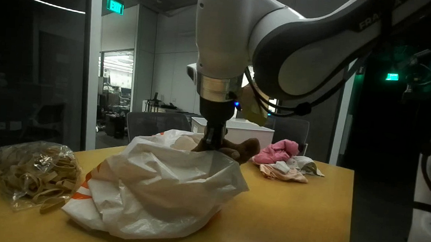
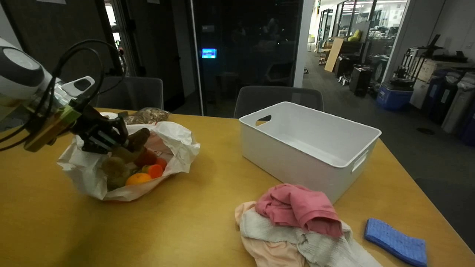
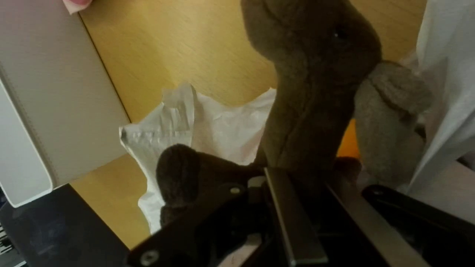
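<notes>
The gripper is set nearest the wrist cam., w/ the toy apparently clamped betw. its fingers at the base of the neck. From the fingertips the neck's long axis is pointed away, up the wrist view, w/ the head at its far end; a leg is stuck out toward the bin, off to the gripper's side. In both ext. views the toy is seen right at the tips, in the mouth of the bag, w/ an orange below in ext. view 2. Toy: brown plush, seamed neck, dark eye, blunt snout; body partly hidden by the fingers.
</notes>
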Available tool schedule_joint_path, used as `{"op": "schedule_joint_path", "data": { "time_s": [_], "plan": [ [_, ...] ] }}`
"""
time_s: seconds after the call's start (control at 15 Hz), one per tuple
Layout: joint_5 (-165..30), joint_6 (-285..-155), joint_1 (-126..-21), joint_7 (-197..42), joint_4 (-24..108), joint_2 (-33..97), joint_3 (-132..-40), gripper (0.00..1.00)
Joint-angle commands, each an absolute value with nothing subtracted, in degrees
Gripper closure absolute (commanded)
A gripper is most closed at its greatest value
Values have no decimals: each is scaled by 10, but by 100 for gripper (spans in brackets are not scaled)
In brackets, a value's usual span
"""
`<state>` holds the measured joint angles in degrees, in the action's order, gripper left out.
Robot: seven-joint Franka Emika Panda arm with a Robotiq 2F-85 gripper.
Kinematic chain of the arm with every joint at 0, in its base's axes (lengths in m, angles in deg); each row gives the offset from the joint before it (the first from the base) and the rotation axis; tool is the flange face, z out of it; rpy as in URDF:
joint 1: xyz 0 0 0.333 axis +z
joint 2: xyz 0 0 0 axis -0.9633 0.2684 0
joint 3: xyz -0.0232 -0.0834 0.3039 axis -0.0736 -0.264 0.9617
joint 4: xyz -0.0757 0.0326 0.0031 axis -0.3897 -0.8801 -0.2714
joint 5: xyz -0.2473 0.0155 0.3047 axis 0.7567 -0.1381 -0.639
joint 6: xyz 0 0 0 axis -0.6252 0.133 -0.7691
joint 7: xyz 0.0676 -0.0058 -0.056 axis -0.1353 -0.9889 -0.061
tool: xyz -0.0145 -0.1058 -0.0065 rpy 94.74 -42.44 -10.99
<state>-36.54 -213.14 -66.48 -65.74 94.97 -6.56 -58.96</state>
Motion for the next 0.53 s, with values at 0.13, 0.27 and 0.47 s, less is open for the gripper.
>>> {"op": "schedule_joint_path", "data": {
  "time_s": [0.13, 0.27, 0.47],
  "plan": [
    [-297, -2141, -667, -617, 861, 54, -593, 88],
    [-286, -2142, -662, -627, 838, 93, -608, 88],
    [-288, -2146, -655, -642, 808, 142, -632, 88]
  ]
}}
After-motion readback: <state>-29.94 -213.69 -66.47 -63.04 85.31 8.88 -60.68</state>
